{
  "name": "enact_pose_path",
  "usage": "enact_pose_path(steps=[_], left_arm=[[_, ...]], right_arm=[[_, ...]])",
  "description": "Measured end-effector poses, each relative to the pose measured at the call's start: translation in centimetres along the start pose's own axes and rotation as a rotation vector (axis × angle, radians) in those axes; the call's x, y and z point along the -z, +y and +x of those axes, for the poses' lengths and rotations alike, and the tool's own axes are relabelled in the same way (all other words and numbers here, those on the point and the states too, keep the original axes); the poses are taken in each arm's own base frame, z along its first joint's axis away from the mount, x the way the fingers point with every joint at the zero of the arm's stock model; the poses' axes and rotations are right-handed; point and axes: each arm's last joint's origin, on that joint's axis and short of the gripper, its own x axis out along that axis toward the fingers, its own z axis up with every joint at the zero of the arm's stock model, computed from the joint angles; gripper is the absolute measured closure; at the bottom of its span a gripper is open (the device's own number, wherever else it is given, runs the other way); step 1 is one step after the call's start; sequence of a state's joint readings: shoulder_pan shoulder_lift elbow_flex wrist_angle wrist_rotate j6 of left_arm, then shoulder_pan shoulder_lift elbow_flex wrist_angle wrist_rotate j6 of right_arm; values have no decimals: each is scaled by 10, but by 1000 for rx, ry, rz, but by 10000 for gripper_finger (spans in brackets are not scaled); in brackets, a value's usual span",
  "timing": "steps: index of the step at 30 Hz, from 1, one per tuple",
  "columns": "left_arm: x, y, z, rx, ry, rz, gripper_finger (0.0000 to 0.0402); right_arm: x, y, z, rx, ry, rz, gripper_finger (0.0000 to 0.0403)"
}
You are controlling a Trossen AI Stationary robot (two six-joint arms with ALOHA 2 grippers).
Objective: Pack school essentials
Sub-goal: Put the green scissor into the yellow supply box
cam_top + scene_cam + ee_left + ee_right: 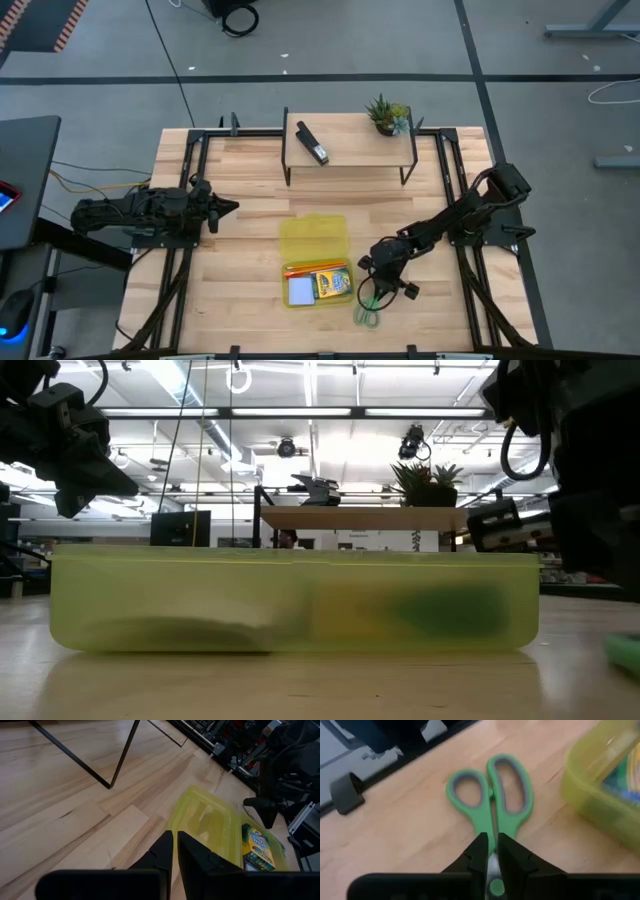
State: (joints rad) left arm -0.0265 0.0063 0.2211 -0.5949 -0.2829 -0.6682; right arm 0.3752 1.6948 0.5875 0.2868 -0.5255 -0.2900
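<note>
The green-handled scissors (490,795) lie flat on the wood just right of the open yellow case (315,240), near the table's front edge. My right gripper (491,840) is just over them, not yet gripping them. The case's tray holds an orange pencil (305,268), a pale blue notepad (301,290) and a crayon box (335,284). In the low view, the scissors' green edge (625,650) shows beside the case wall (290,600). My left gripper (175,836) waits shut above the table's left side, touching nothing. My right gripper has its two fingers just over the scissors at the narrow neck (493,827), where the two green handles meet just before the pivot. The fingers (479,852) slant down from the table's right and far side and lie along the scissors. The handle loops rest on the table.
A low wooden shelf (350,150) on black wire legs stands at the table's far edge, bearing a black stapler (312,143) and a small potted plant (388,115). The case's open lid (314,236) lies flat toward the far side. Black frame rails (455,160) run along the sides.
</note>
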Motion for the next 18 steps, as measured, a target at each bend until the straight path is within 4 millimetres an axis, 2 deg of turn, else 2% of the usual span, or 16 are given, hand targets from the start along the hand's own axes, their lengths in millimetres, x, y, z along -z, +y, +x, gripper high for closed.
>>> enact_pose_path(steps=[4, 11, 18], left_arm=[[0, 0, 0, 0, 0, 0, 371], [0, 0, 0, 0, -1, 0, 362], [0, 0, 0, 0, -1, 0, 365]], right_arm=[[-9, 2, -5, 6, -29, -18, 341], [-8, 1, -4, -2, -28, 10, 269], [-12, 1, -5, 20, -128, 13, 212]])
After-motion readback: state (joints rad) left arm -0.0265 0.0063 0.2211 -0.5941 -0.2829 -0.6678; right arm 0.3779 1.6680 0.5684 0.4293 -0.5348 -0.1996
